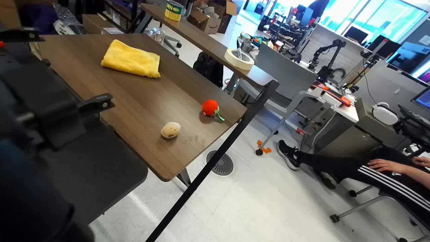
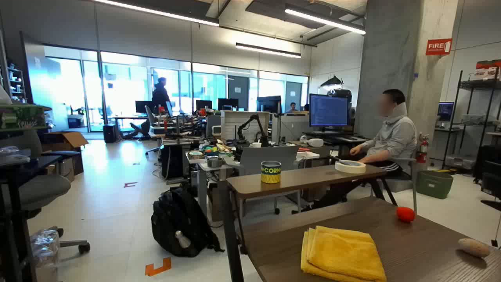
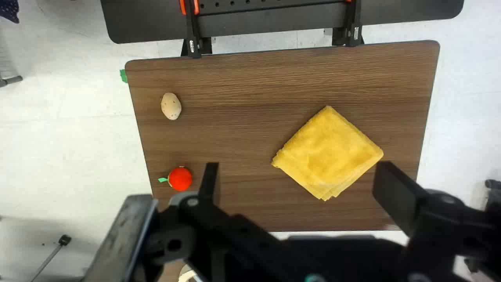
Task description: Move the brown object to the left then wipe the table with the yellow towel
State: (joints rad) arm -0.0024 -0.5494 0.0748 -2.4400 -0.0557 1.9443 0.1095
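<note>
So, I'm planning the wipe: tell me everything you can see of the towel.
The towel is bright yellow and looks like soft, fuzzy cloth, folded into layers that make a roughly square pad. The stacked edges don't quite line up. It lies cornerwise on the table, toward the opposite end from the tan lump. Only the table visibly touches it. Its underside is hidden.

Yellow towel (image 3: 328, 152), speckled tan lump (image 3: 171, 106)

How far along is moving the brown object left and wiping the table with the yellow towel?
Nothing is confirmed done: the brown object rests on the table, its intended spot unclear. In hand: nothing; the gripper is open and empty. Remaining: probably the move, then wiping; the yellow towel lies folded and ungrasped.
</note>
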